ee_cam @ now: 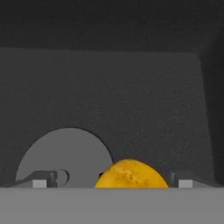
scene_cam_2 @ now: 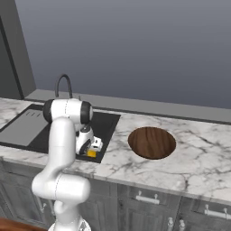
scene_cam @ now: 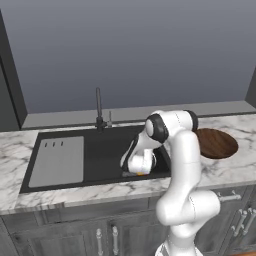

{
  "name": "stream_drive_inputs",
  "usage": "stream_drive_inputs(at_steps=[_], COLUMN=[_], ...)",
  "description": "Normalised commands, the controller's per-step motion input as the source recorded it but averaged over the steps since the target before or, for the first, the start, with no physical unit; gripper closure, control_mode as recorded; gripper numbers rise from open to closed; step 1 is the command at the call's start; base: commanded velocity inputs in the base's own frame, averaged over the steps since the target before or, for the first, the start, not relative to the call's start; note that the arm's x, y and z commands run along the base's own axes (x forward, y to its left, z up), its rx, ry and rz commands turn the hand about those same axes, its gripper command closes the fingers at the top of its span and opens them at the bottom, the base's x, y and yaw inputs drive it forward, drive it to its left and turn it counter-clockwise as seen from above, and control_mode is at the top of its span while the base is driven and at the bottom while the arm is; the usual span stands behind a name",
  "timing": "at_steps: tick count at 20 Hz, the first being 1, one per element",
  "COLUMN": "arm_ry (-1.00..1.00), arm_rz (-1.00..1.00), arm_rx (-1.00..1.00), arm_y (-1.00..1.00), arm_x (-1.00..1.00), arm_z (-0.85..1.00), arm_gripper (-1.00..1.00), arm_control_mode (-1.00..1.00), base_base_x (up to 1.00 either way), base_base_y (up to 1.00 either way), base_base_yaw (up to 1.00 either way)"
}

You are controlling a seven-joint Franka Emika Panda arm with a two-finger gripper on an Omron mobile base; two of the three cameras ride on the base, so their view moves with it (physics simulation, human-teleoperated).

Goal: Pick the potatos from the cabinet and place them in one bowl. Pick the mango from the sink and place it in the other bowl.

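Mango: the small oval yellow-orange mango [ee_cam: 131, 174] lies low in the black rectangular sink basin [scene_cam: 107, 150], at its front right corner, directly between the two finger tips in the hand view.
Pincer: the two-finger pincer [scene_cam: 138, 170] is down inside the basin, right over the fruit; a sliver of yellow shows under it in both base views [scene_cam_2: 92, 153]. Its fingers stand apart on either side of the mango; whether they touch it I cannot tell.
Arm: the white Franka arm [scene_cam: 184, 175] rises in front of the surface, bends at the elbow above the sink edge and folds down into the basin.
Sink: grey ribbed drainboard panel [scene_cam: 58, 161] on the left, thin dark faucet [scene_cam: 99, 107] behind.
Bowl: the round dark reddish-brown wooden bowl [scene_cam_2: 152, 142] sits on the white marble surface [scene_cam_2: 203, 153], just right of the sink.
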Motion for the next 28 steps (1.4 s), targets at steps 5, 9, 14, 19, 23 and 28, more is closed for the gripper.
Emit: stream_drive_inputs(at_steps=[5,9,14,19,23,28], arm_ry=[0.01,0.1,0.19,0.24,0.18,0.01], arm_rz=[0.06,0.03,0.01,0.01,0.03,0.02], arm_rx=[-0.08,-0.01,0.0,0.0,0.0,-0.04], arm_y=[-0.29,-0.25,-0.25,-0.21,-0.18,-0.18], arm_x=[-0.15,-0.01,0.0,0.0,-0.2,-0.47], arm_z=[-0.42,-0.45,-0.52,-0.62,-0.4,0.01], arm_gripper=[-1.0,-1.0,-1.0,-1.0,-1.0,-1.0], arm_control_mode=[-1.0,-1.0,-1.0,-1.0,-1.0,-1.0], base_base_x=[0.0,0.0,0.0,0.0,0.0,0.0], base_base_y=[0.0,0.0,0.0,0.0,0.0,0.0], base_base_yaw=[0.0,0.0,0.0,0.0,0.0,0.0])
